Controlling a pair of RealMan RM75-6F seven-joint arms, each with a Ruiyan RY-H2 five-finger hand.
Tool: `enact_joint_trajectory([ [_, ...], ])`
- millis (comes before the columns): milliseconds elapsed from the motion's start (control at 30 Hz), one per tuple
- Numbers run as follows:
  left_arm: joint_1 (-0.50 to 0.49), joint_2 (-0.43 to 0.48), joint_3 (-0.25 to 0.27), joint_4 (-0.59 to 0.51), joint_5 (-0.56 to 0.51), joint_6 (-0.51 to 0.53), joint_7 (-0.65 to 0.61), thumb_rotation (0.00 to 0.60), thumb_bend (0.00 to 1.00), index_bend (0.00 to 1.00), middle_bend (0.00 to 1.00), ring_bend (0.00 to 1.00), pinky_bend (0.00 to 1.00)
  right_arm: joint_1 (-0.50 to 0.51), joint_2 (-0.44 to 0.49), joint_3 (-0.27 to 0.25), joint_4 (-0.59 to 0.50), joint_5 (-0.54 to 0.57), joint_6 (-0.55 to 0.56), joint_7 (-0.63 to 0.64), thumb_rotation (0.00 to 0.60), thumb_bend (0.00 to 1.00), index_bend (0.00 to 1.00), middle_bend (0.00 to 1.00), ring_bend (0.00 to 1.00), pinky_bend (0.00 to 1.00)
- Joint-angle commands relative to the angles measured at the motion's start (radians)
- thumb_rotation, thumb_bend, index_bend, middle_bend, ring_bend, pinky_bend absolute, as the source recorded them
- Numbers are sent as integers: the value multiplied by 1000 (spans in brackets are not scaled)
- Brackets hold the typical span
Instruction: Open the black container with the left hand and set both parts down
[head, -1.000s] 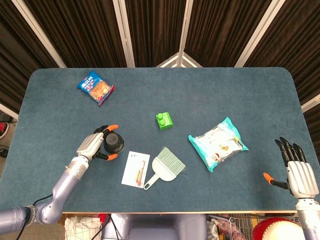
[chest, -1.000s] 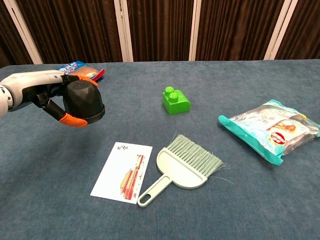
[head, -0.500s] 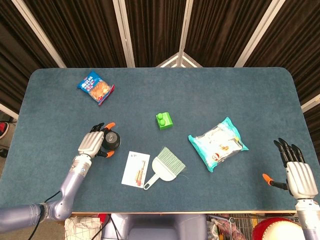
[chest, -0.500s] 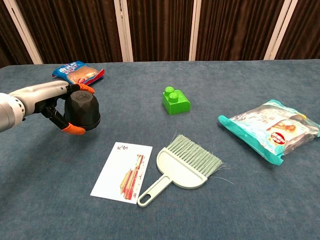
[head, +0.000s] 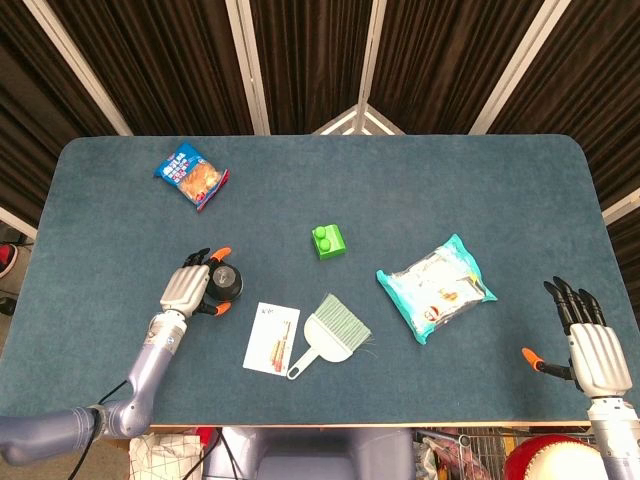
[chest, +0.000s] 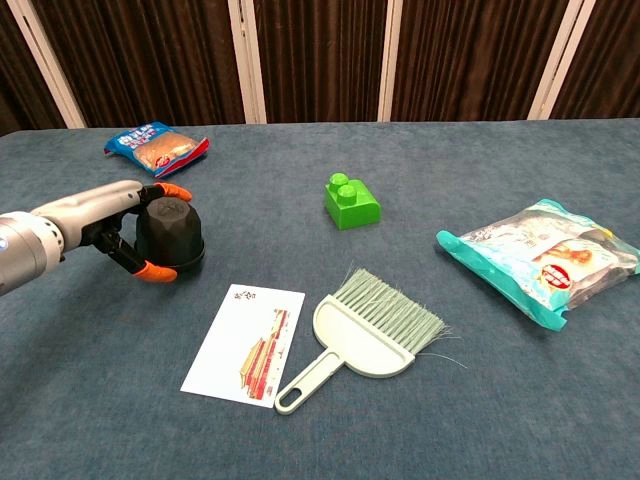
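Observation:
The black container (head: 226, 283) (chest: 169, 236) stands upright on the blue table at the left, just above the card. My left hand (head: 190, 286) (chest: 128, 230) grips it from its left side, orange-tipped fingers wrapped around its top and base. The container looks whole, lid and body together. My right hand (head: 583, 348) hovers at the table's front right corner, fingers spread and holding nothing; the chest view does not show it.
A white card (head: 271, 338) and a small dustpan brush (head: 332, 330) lie right of the container. A green block (head: 328, 241) sits mid-table, a teal snack bag (head: 436, 287) to the right, and a blue snack packet (head: 192, 174) at the back left.
My left hand has lowered the black container from above the table down onto the surface, still holding it. The right hand has drifted slightly to the left.

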Motion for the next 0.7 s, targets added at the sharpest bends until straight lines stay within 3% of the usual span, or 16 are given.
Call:
enact_joint_trajectory([
  [33,3,-19,3,31,17,-12,-18,600,576,113,326,0,0,3,-1,1,-1,3,-5,-1,600,209,0,30,106,36],
  [167,6,-34,1,57,32,-24,-38,600,567,108,236,0,0,1,2,-5,-2,-2,-5,3,600,209,0,30,107,36],
  [333,7,-23,10,53,37,-64,-47,600,490,53,17,0,0,-1,4,-5,-3,-7,1,11,600,209,0,30,106,36],
  [700,19,17,4,1,55,-75,-58,600,465,20,0,0,0,-11,9,-4,1,-5,17,36,600,208,0,30,106,36],
])
